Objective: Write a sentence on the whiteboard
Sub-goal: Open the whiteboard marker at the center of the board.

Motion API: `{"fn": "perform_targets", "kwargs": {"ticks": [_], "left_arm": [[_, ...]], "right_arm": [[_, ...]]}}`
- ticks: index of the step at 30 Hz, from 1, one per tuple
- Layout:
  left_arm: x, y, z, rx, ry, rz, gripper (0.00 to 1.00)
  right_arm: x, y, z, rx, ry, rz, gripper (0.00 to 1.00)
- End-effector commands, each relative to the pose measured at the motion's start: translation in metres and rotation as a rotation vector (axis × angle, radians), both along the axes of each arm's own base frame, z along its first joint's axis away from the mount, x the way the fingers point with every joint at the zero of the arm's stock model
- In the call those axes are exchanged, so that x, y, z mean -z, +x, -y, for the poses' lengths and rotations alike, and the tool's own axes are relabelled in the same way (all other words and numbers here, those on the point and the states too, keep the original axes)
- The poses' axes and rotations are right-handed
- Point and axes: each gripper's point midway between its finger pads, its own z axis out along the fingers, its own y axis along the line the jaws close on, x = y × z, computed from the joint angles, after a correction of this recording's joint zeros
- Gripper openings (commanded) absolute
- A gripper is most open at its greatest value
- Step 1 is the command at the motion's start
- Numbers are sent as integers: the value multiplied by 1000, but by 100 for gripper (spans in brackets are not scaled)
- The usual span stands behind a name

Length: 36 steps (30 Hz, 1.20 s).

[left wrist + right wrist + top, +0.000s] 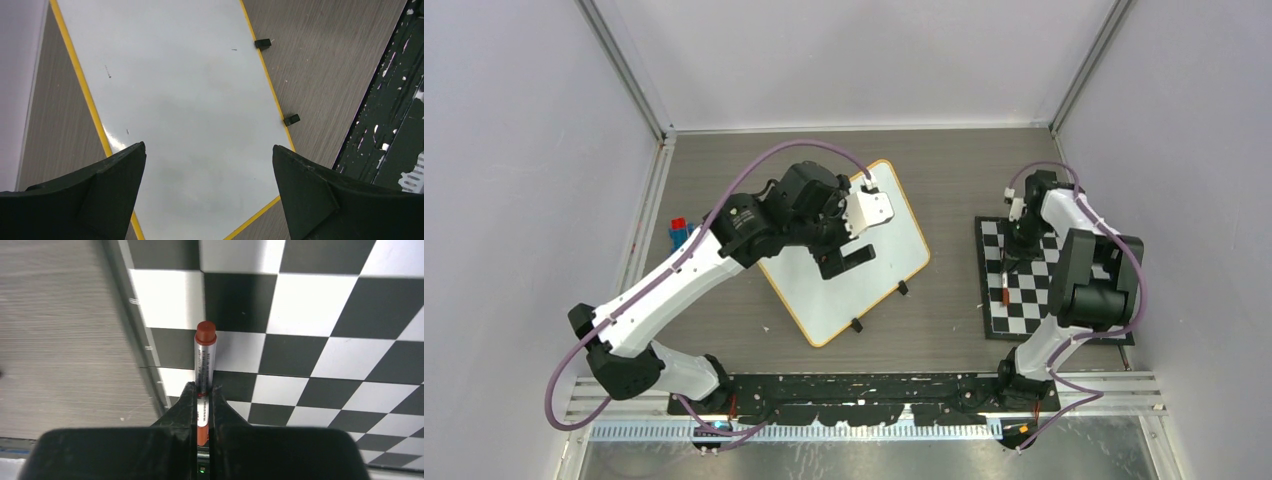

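2 arms rise from a black mounting rail (864, 390) at the near edge of the table (954, 180). The left arm (654, 300) reaches forward and inward, and the right arm (1084, 280) folds back over itself on the right side.

The right gripper (202, 387) is closed tight on a marker (205, 355). Its 2 fingers pinch the white barrel, and the red-brown cap sticks out beyond their tips. It hangs over the left edge of the checkered mat (1024, 310). Whether the marker touches the mat cannot be told.

The left gripper (208, 147) hovers above the whiteboard (824, 300) with its jaws spread wide and nothing between them.

The whiteboard lies flat near the middle of the table, turned at an angle, well apart from the mat to its right. Its orange-yellow rim (80, 80) runs all round, and 2 small black feet (263, 43) stick out from the long edge that faces the mounting rail. The left wrist view shows the board's surface as plain white with soft grey reflections and a few tiny dark specks.

Farther left, a small blue and red object (679, 232) sits by the wall, too small to identify.
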Motion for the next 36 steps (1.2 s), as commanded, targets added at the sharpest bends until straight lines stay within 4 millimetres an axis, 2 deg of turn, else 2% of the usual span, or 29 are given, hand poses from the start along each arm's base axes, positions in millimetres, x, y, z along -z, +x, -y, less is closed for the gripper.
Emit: {"fn": "perform_targets", "kwargs": {"ticks": [1,5,9,12,16,20,24,28,33,36], "left_arm": [[-32,-2,-1,-25,-69,14,100],[-56,2,1,-63,-143,-2,100],[-75,11,8,-128,-280,-46,100],[-89,9,21,-120,-405,-102,100],[-97,-1,43,-62,-493,-192,99],[-107,-9,68,9,-578,-287,96],[-117,-8,87,36,-640,-357,92],[-116,5,100,-2,-664,-378,87],[-107,28,104,-88,-656,-342,82],[-109,36,104,-117,-661,-318,76]], "right_arm": [[-83,53,-24,17,134,314,0],[-178,84,-52,57,293,577,0],[-269,101,-78,128,458,776,0],[-319,103,-103,125,550,873,0],[-362,95,-146,73,713,939,0],[-381,82,-190,6,876,940,0],[-400,67,-217,-44,968,976,0],[-413,54,-231,-54,1047,965,0],[-420,42,-241,-69,1104,948,0],[-419,37,-245,-80,1119,938,0]]}}
